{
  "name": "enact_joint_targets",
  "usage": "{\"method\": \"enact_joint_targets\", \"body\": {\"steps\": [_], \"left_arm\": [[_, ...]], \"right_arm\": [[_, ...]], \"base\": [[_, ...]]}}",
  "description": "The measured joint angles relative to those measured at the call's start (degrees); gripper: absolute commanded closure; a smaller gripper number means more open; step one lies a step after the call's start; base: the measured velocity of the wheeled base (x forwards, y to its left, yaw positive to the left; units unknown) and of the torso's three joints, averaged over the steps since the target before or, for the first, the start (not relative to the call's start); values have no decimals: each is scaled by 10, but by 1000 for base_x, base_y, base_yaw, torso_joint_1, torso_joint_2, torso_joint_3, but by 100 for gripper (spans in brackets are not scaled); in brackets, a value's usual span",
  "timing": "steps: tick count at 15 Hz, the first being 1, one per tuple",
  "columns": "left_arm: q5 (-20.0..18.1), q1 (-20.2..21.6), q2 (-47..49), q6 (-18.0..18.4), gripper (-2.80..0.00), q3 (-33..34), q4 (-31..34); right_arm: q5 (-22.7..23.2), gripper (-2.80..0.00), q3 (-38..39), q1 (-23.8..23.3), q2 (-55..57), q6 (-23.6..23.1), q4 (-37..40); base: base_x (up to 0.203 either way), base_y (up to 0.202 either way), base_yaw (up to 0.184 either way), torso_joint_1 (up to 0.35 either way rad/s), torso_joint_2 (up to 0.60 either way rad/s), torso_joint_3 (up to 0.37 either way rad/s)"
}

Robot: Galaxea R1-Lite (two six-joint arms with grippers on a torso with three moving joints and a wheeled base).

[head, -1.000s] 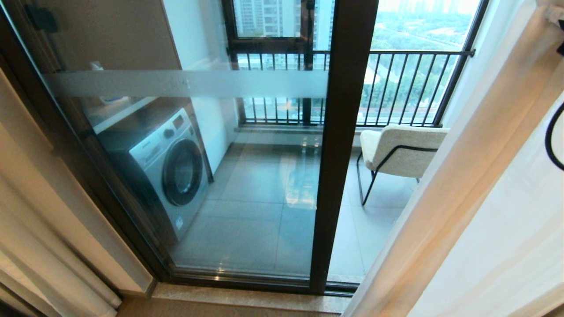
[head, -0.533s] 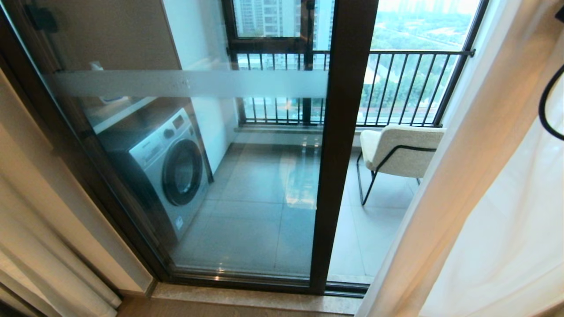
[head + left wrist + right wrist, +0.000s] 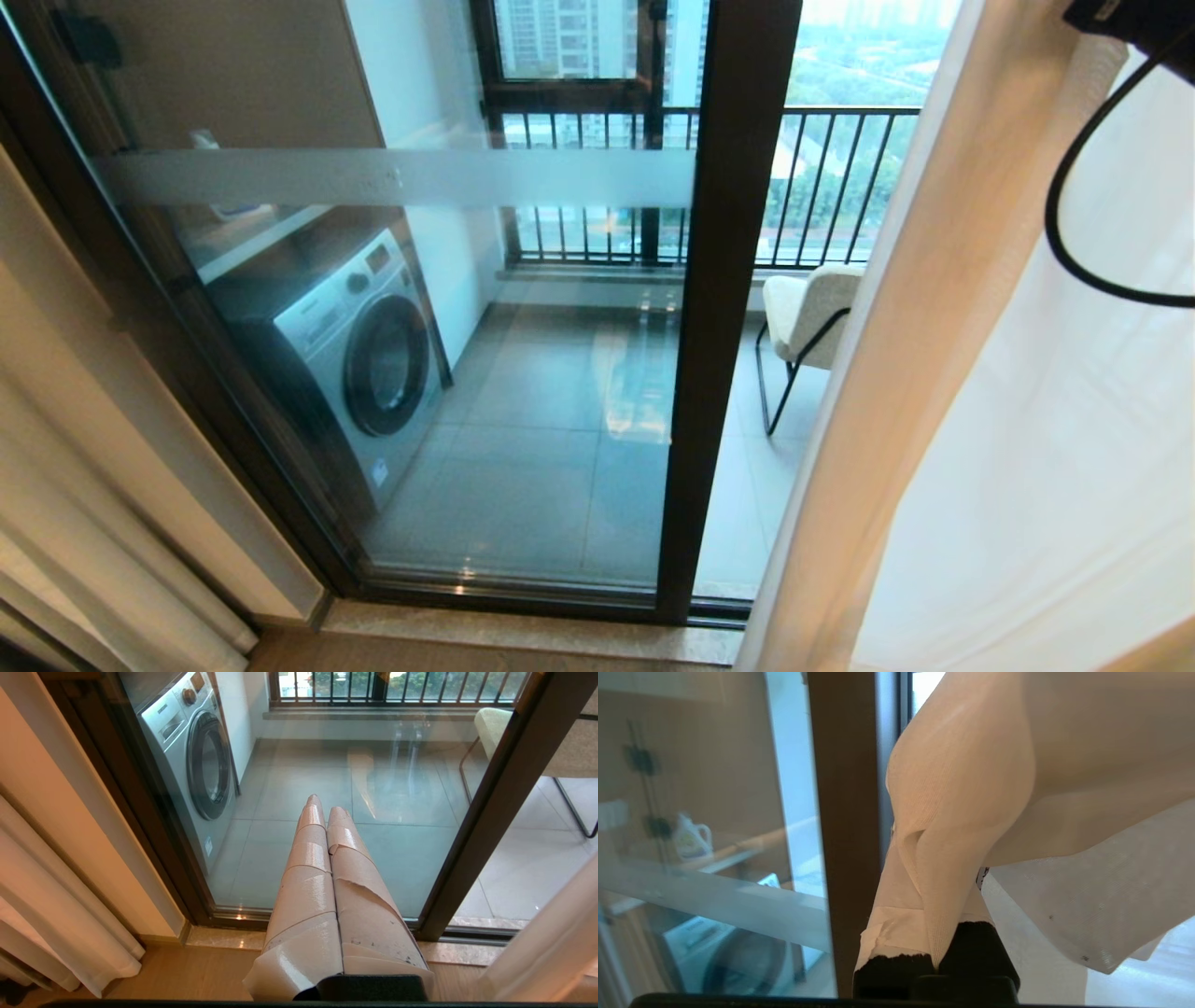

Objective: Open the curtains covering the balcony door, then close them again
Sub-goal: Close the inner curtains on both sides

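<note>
Closing step: right hand point(image 3: 934, 933) is pinching the curtain point(image 3: 966, 788) edge, drawing it across the door point(image 3: 728, 280).
Next: carrying the fabric further toward the far frame; left hand point(image 3: 327, 812), fingers together, is idling empty.

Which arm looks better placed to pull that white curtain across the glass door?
The right. Its claw is shut on the curtain beside the balcony door. The left claw is shut on nothing, pointing at the glass.
</note>
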Motion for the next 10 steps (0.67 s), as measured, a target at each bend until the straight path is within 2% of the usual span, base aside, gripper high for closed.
{"method": "enact_joint_targets", "body": {"steps": [4,10], "left_arm": [[0,0,0,0,0,0,0],[0,0,0,0,0,0,0]], "right_arm": [[-83,0,-52,85,34,-18,2],[-128,0,-108,190,101,-78,-44]], "base": [[0,0,0,0,0,0],[0,0,0,0,0,0]]}}
